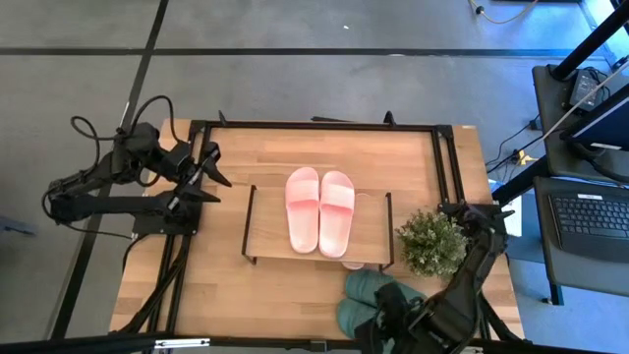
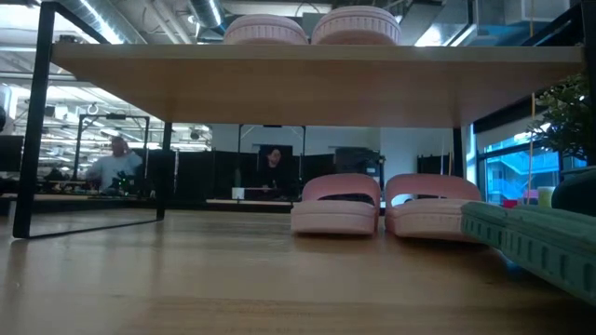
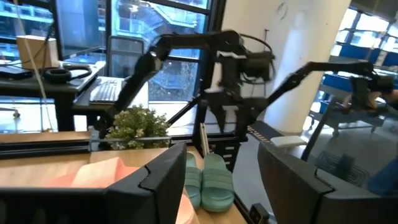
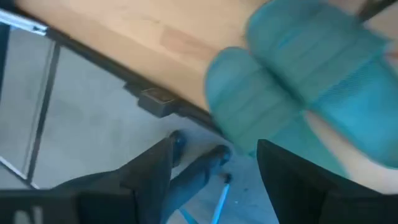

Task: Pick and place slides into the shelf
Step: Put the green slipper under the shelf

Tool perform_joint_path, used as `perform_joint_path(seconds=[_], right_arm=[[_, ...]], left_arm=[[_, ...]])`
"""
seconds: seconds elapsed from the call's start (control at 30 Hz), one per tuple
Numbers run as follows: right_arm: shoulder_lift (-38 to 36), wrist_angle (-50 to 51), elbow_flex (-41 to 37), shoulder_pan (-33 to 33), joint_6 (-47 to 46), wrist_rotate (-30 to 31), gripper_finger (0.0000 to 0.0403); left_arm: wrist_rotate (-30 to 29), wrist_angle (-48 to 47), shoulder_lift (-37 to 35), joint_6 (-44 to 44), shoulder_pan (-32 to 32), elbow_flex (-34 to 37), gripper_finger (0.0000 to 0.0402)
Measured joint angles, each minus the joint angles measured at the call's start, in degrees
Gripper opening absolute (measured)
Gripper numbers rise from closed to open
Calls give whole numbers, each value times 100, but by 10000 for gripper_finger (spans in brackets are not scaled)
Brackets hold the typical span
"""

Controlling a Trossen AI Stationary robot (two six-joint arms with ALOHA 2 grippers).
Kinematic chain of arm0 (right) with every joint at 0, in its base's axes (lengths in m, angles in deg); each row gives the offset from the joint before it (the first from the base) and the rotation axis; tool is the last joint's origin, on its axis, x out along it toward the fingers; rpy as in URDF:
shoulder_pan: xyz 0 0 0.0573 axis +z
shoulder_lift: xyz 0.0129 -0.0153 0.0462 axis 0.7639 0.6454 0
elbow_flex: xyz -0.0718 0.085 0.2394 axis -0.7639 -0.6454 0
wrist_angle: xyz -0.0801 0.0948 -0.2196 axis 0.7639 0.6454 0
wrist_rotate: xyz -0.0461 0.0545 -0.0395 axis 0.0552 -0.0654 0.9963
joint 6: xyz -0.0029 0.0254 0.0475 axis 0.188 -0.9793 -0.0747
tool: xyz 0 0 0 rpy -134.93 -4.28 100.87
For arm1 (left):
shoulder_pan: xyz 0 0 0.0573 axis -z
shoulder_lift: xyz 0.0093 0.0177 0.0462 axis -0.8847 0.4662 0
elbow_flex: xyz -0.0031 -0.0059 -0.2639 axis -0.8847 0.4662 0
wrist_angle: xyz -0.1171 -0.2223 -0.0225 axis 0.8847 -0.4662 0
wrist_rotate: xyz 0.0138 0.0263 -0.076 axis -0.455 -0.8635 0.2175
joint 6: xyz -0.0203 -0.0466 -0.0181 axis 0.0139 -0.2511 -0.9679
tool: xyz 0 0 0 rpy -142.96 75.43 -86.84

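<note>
Right gripper (image 4: 214, 168) sits at the near edge of the worktop (image 1: 295, 285), jaws spread wide, nothing between them. Green slides (image 4: 292, 93) lie just ahead of those jaws in the right wrist view, blurred; contact with them cannot be told. In the high view the right arm covers part of the green slides (image 1: 369, 295), so the gripper itself is hard to pick out there.

Left gripper (image 1: 211, 172) hovers at the far left side of the worktop, jaws spread, empty, pointing toward the shelf (image 1: 270, 231). Its own fingers (image 3: 155, 180) frame the green slides (image 3: 211, 183) well beyond them, with the right arm above that pair.

One pink pair (image 1: 319, 208) lies side by side on the shelf top board, between the two grippers. A second pink pair (image 2: 386, 207) stands on the worktop under the board; only the low view shows it properly, the high view gives just a pink tip at the board's near edge. A potted plant (image 1: 430, 242) stands just beside the shelf's right end, close to the right arm and near the green slides.

Low view also shows the green slides (image 2: 535, 247) close at right and people (image 2: 116, 163) in the room behind.
</note>
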Motion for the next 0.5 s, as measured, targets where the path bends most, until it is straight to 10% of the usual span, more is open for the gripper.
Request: perform_joint_path(seconds=[0.5], right_arm=[[550,452,-363,-55,-950,-517,234]], left_arm=[[-105,0,11,-42,0,0,190]])
